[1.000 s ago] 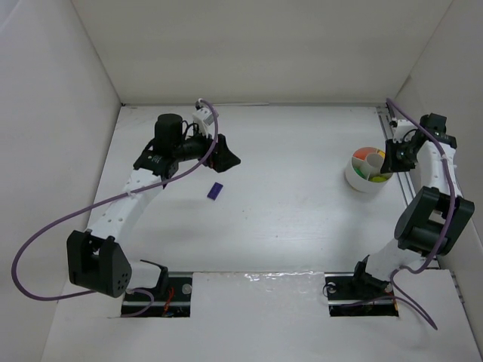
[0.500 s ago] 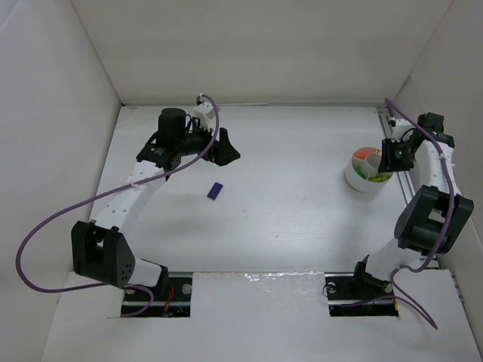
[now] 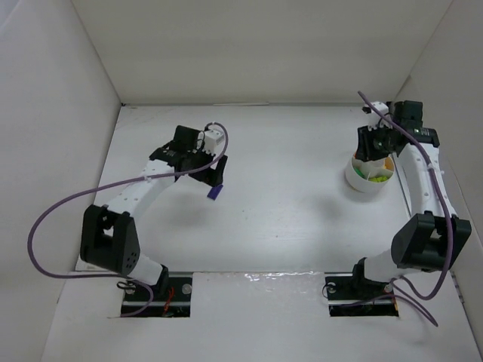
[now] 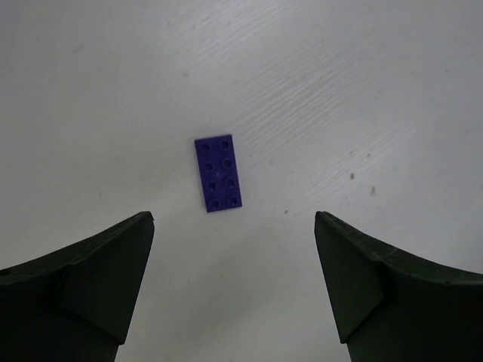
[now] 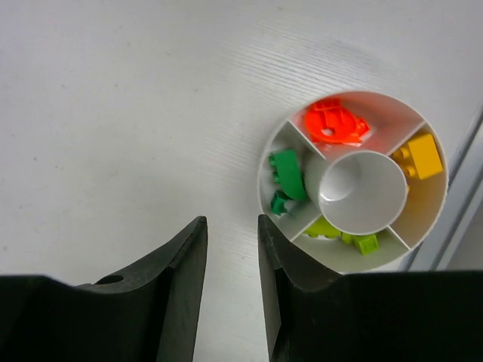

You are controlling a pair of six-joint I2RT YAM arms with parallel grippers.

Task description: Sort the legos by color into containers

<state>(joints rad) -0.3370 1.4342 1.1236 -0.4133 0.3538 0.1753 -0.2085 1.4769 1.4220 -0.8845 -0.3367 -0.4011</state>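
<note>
A purple lego [image 4: 219, 173] lies flat on the white table, just ahead of my left gripper [image 4: 234, 220], which hovers over it with jaws wide open and empty. In the top view the left gripper [image 3: 217, 173] is right above the purple lego [image 3: 214, 191]. The round white bowl [image 5: 392, 258] holds an orange piece [image 5: 332, 124], a yellow lego [image 5: 419, 157], dark green legos [image 5: 285, 177] and lime green legos [image 5: 339, 230], each in its own wedge. My right gripper [image 5: 230, 220] is beside the bowl's left edge, narrowly open and empty.
The bowl [image 3: 355, 181] stands at the right side of the table next to a metal rail [image 3: 392, 124]. White walls enclose the table on the left, back and right. Purple cables trail from both arms.
My left gripper has swung down and towards the purple lego and now hangs over it. My right gripper has moved from the bowl's right side to its far left edge.
</note>
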